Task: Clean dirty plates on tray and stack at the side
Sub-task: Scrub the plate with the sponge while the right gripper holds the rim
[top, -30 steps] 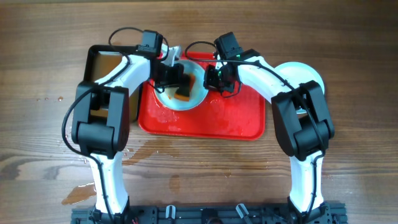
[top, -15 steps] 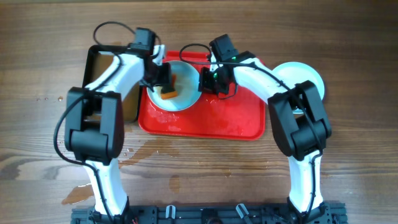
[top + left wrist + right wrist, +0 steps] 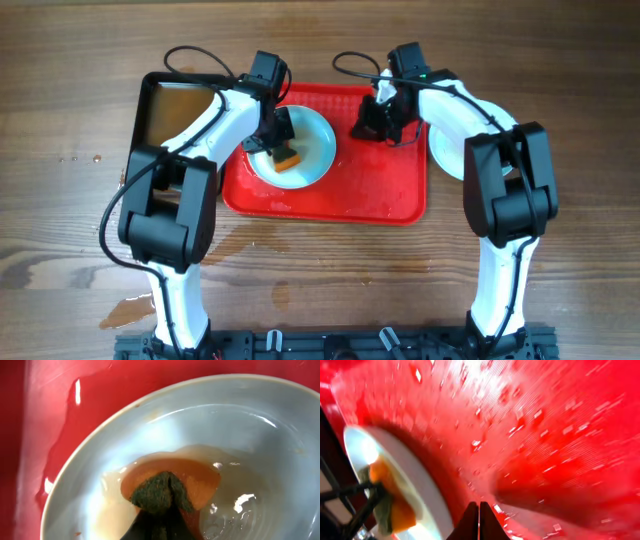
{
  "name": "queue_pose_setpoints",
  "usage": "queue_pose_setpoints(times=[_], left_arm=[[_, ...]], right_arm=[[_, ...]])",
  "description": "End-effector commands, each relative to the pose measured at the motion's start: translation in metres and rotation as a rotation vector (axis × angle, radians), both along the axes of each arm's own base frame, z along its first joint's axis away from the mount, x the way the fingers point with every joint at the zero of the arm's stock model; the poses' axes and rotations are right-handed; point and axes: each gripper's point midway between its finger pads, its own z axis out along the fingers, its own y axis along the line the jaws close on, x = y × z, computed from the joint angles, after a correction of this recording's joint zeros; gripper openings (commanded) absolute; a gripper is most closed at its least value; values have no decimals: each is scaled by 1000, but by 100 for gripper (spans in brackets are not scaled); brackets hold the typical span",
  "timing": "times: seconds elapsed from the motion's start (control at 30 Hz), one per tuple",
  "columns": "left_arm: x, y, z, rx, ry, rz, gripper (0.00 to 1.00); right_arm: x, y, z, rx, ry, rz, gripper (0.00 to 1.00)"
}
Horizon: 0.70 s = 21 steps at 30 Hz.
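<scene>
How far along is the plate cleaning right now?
Done: at least one plate sits on the table right of the tray; the right arm hides how many. In hand: the left end effector presses a sponge into the brownish puddle in the last plate on the tray. The right end effector is shut and empty above the tray. Left: finish that plate and stack it.

white curved arm shells (image 3: pixel 215 120), black blocky joints (image 3: pixel 165 205), thin black cables (image 3: pixel 190 55) looping at wrists; left gripper (image 3: pixel 160 526), right gripper (image 3: pixel 479 519) black, slim-fingered.
</scene>
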Motion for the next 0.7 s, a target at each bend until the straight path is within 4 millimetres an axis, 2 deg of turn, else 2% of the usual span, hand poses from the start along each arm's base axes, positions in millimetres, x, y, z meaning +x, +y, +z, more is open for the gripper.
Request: queue_pose_setpoints(times=[0.0,0.03,0.1,0.13,0.23,0.37,0.5,0.57,0.63,0.67], left_arm=[[-19,13,2,26,38,6,4],[-12,9,21,-21,-8,11,4],[-4,9,46,-62,-73,20,4],[-3,10,53,-67,-90,23,4],[-4,5,56,-102,-87,15,4],[-4,7,65,-150,-88,29,4],[-2,39,89,-156,-124,104,4],[0,55,99,-157,-146,141,4],[2,65,102,-155,-155,156,4],[2,67,102,-152,-157,151,4]], right_arm=[[0,-1,-10,-24,-11,19,6],[1,8,-5,17,-54,78,14],[2,26,7,110,-138,182,33],[1,33,10,131,-163,215,40],[-4,45,12,141,-192,271,54],[-14,57,9,119,-188,313,58],[-23,58,-4,13,-127,267,58],[-28,51,-17,-105,-60,179,58],[-33,53,-22,-159,-43,154,57],[-36,53,-24,-187,-33,137,52]])
